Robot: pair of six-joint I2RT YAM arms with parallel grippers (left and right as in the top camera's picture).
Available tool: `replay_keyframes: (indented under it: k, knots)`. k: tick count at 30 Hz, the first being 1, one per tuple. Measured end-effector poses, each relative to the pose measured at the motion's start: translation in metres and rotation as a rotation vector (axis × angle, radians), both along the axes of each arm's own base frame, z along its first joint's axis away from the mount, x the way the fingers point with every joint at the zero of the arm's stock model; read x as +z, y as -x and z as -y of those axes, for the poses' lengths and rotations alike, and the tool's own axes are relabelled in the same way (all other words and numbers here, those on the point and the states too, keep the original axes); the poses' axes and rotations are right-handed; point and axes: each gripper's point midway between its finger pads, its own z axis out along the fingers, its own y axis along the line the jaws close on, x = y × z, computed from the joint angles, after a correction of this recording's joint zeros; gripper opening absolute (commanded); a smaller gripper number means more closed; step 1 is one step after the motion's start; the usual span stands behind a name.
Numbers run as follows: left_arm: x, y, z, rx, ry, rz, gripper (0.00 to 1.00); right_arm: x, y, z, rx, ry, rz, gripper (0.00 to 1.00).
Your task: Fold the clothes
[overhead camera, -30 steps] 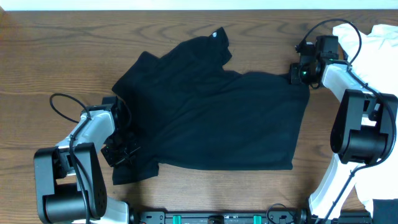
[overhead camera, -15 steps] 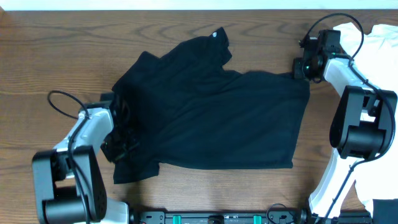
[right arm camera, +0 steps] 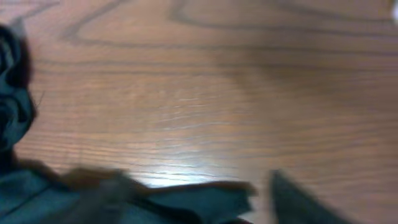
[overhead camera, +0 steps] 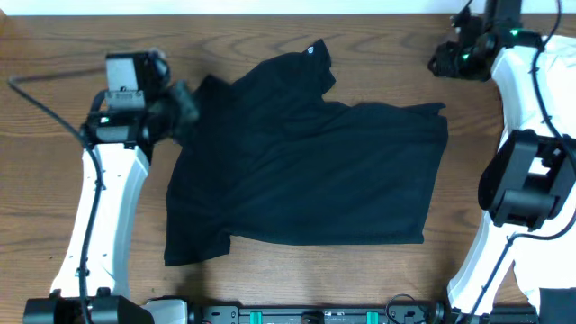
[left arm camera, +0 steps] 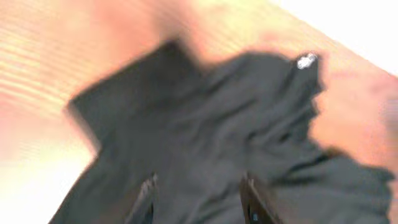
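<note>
**Both grippers loose above a black shirt lying on the table**

The black shirt (overhead camera: 306,171) lies spread across the middle of the wooden table (overhead camera: 54,54), mostly flat but rumpled; its collar end points to the far side, where a small white logo (overhead camera: 311,49) shows; one sleeve sticks out at the far left, and the hem runs down the right side.

The left gripper (overhead camera: 184,103) hangs over that far-left sleeve; in its own wrist view, which is blurred, the two fingers (left arm camera: 148,196) stand apart with only the cloth below them, so the jaws are released and grasp nothing.

The right gripper (overhead camera: 441,63) is near the far right corner of the table, just beyond the shirt's far right corner and apart from it; its wrist view, also smeared, shows bare wood grain, a strip of dark fabric along the lower edge, and two fingers set wide with nothing pinched between; released as well.
</note>
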Motion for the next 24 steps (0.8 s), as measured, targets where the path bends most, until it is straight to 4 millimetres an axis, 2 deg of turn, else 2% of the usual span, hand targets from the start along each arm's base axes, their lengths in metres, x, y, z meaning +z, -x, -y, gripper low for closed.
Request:
replay_keyframes:
  k: [3,4,7,9,11,12,17,20,24]
  knots:
    - [0.019,-0.025,0.020,-0.062,-0.004,0.133,0.29,0.000,0.007,0.018,-0.045,0.010,-0.027,0.99]
    - [0.022,-0.031,0.024,-0.075,-0.008,0.162,0.28,-0.002,0.010,0.021,-0.053,0.010,-0.039,0.99]
    - [0.015,-0.053,0.033,-0.101,-0.012,0.205,0.19,-0.004,0.015,0.034,-0.081,0.016,-0.058,0.99]
    - [-0.002,-0.069,0.035,-0.102,-0.009,0.202,0.06,-0.004,0.016,0.038,-0.090,0.020,-0.060,0.99]
    - [-0.026,-0.080,0.035,-0.105,-0.015,0.172,0.06,-0.004,0.016,0.038,-0.092,0.022,-0.061,0.99]
    - [-0.046,-0.085,0.036,-0.106,-0.017,0.131,0.06,-0.004,0.016,0.037,-0.090,0.021,-0.060,0.99]
    - [-0.108,-0.094,0.042,-0.118,-0.019,-0.025,0.06,-0.004,0.016,0.037,-0.090,0.022,-0.061,0.99]
    - [-0.124,-0.101,0.050,-0.140,-0.027,-0.072,0.06,-0.004,0.016,0.037,-0.090,0.022,-0.061,0.99]
    - [-0.124,-0.113,0.059,-0.171,-0.040,-0.065,0.06,-0.004,0.016,0.037,-0.090,0.022,-0.061,0.99]
